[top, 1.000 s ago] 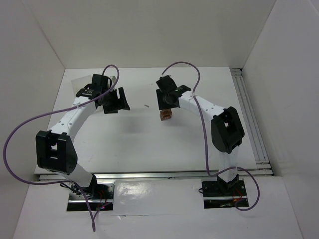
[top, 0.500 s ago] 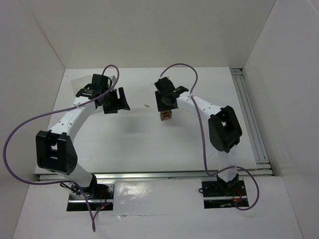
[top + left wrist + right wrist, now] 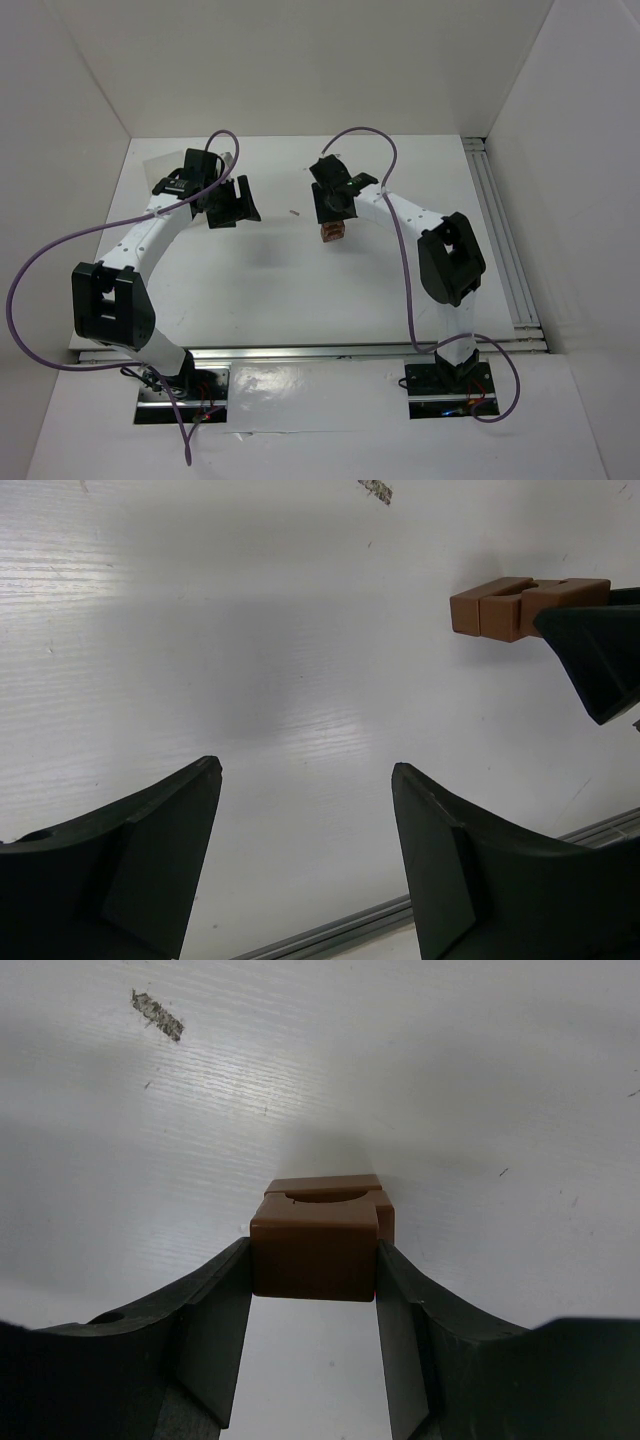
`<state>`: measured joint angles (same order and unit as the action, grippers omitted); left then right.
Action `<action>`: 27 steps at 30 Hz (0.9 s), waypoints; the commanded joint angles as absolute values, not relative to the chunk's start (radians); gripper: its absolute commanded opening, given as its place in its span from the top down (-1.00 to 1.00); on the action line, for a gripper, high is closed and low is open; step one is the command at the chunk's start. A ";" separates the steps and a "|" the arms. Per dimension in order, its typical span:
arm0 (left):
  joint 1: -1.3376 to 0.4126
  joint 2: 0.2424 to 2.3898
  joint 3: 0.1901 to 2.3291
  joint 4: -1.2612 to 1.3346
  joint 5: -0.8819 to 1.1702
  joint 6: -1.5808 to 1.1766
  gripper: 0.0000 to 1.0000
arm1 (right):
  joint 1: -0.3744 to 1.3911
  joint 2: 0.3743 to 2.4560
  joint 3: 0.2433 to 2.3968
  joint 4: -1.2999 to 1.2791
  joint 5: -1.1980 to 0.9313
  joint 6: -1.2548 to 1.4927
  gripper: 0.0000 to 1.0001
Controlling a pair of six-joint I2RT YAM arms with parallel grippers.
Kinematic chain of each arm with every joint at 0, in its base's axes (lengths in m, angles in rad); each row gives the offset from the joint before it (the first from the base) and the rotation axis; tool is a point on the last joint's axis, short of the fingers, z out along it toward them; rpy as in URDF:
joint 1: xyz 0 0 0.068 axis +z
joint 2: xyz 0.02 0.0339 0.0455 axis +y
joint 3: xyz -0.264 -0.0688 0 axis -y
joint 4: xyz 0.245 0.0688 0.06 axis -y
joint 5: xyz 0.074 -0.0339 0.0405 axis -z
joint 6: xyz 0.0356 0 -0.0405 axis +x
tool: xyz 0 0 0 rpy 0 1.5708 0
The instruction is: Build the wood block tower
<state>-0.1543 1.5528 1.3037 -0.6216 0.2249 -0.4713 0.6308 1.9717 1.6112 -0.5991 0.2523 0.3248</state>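
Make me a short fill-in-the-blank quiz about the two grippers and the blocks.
1. The right gripper is ____ on a block.
2. The left gripper is ____ and holds nothing.
3. The tower stands on a ____ table.
Missing words: shut; open; white.

— How's the light from overhead?

— Bright and even. The matte white tabletop [image 3: 300,300] carries only faint grey shadows near the frame's centre, and the glossy white board [image 3: 320,390] at the bottom glares.

— And the wrist views?

— Left wrist: a broad soft shadow mid-frame, with sheen at the left. The black plastic fingers [image 3: 130,870] along the lower edge look slightly soft. Right wrist: the reddish-brown wooden block [image 3: 313,1248] is sharp, with dim shadow behind it.
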 commanded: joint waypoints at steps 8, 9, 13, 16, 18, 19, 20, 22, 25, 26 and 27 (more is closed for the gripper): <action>-0.160 1.517 1.316 -0.620 0.233 -0.459 -0.63 | 0.640 1.960 1.624 -0.614 0.279 0.336 0.12; -0.160 1.517 1.316 -0.620 0.233 -0.459 -0.63 | 0.640 1.960 1.624 -0.614 0.279 0.336 0.12; -0.160 1.517 1.316 -0.620 0.233 -0.459 -0.63 | 0.640 1.960 1.615 -0.623 0.279 0.336 0.12; -0.160 1.517 1.316 -0.620 0.233 -0.459 -0.63 | 0.640 1.960 1.615 -0.623 0.279 0.336 0.12; -0.160 1.517 1.316 -0.620 0.233 -0.459 -0.63 | 0.640 1.951 1.606 -0.623 0.279 0.336 0.12; -0.160 1.517 1.316 -0.620 0.233 -0.459 -0.63 | 0.640 1.951 1.606 -0.623 0.279 0.336 0.12; -0.160 1.517 1.316 -0.620 0.233 -0.459 -0.63 | 0.640 1.951 1.606 -0.623 0.279 0.336 0.12; -0.160 1.517 1.316 -0.620 0.233 -0.459 -0.63 | 0.640 1.951 1.597 -0.623 0.279 0.336 0.12; -0.160 1.517 1.325 -0.620 0.233 -0.459 -0.63 | 0.640 1.951 1.597 -0.623 0.279 0.336 0.10; -0.160 1.517 1.325 -0.620 0.242 -0.459 -0.63 | 0.640 1.951 1.597 -0.623 0.279 0.336 0.10; -0.160 1.517 1.325 -0.620 0.242 -0.459 -0.63 | 0.640 1.951 1.597 -0.623 0.279 0.336 0.10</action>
<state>-0.1543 1.5528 1.3037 -0.6216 0.2256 -0.4713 0.6308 1.9717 1.6016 -0.5995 0.2565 0.3256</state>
